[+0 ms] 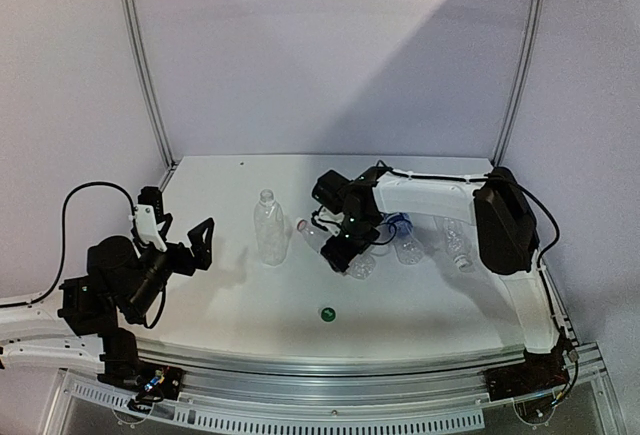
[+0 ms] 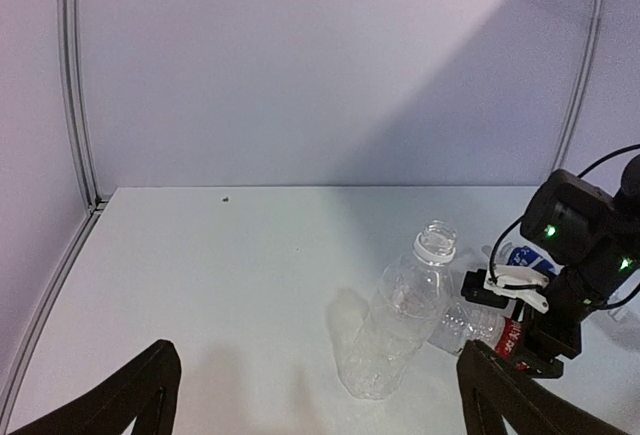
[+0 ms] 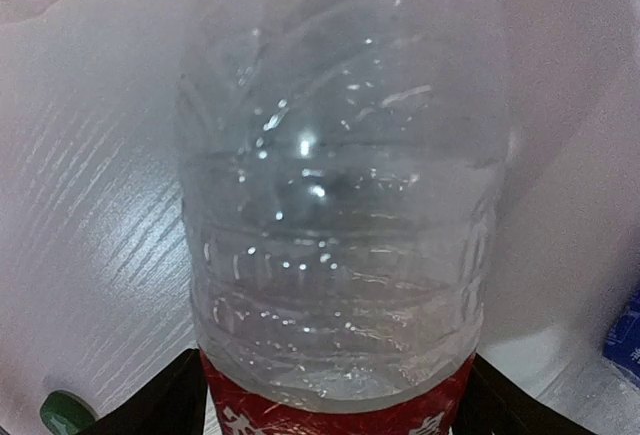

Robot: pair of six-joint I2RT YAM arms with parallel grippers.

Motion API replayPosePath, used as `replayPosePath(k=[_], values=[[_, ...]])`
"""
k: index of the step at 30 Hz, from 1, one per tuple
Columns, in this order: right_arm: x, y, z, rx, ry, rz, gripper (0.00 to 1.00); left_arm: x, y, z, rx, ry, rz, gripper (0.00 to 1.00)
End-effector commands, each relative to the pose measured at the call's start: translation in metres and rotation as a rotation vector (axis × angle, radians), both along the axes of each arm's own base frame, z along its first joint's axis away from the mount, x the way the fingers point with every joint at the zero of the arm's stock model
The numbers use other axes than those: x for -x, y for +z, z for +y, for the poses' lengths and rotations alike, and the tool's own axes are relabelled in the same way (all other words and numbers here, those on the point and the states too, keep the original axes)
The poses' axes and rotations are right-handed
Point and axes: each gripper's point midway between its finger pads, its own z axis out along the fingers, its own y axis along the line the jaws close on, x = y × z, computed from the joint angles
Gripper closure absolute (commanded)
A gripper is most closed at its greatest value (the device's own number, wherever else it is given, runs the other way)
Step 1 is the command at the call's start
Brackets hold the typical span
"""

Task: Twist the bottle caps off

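Note:
A clear bottle with a red label point(image 1: 322, 241) lies on the white table, a small pale cap point(image 1: 301, 224) at its left end. My right gripper point(image 1: 346, 248) is closing on it at the label; in the right wrist view the bottle point(image 3: 335, 185) fills the frame with a dark finger at each side of the right gripper point(image 3: 330, 400). An unlabelled bottle point(image 1: 269, 227) stands upright with no cap, its open neck point(image 2: 436, 242) showing. A loose green cap point(image 1: 327, 312) lies near the front. My left gripper point(image 1: 196, 245) hangs open and empty at the left, its fingertips point(image 2: 150, 395) wide apart.
A blue-label bottle point(image 1: 404, 236) and another clear bottle point(image 1: 458, 243) lie under the right arm's forearm. White walls with metal corner posts point(image 1: 150, 85) close the back and sides. The green cap point(image 3: 65, 413) also shows beside the red-label bottle.

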Motion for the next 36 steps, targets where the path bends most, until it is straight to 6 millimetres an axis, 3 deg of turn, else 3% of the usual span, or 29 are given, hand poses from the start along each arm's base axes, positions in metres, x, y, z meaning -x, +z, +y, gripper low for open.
replayPosePath(k=[1, 7, 12, 23, 36], values=[[0.007, -0.009, -0.002, 0.015, 0.007, 0.046, 0.19, 0.002, 0.001, -0.002, 0.006, -0.014, 0.001, 0.02], [0.014, -0.02, -0.006, 0.001, -0.018, 0.087, 0.33, 0.002, 0.0, -0.002, 0.005, -0.016, 0.003, 0.02], [0.013, -0.008, -0.012, -0.01, -0.051, 0.059, 0.46, 0.002, 0.001, -0.003, 0.004, -0.019, 0.003, 0.02], [0.018, 0.093, -0.041, -0.162, -0.132, -0.135, 0.54, 0.003, 0.003, -0.005, 0.012, -0.033, 0.002, 0.02], [0.054, 0.154, -0.085, -0.422, -0.188, -0.291, 0.6, 0.008, 0.009, -0.027, 0.01, -0.153, -0.035, 0.02]])
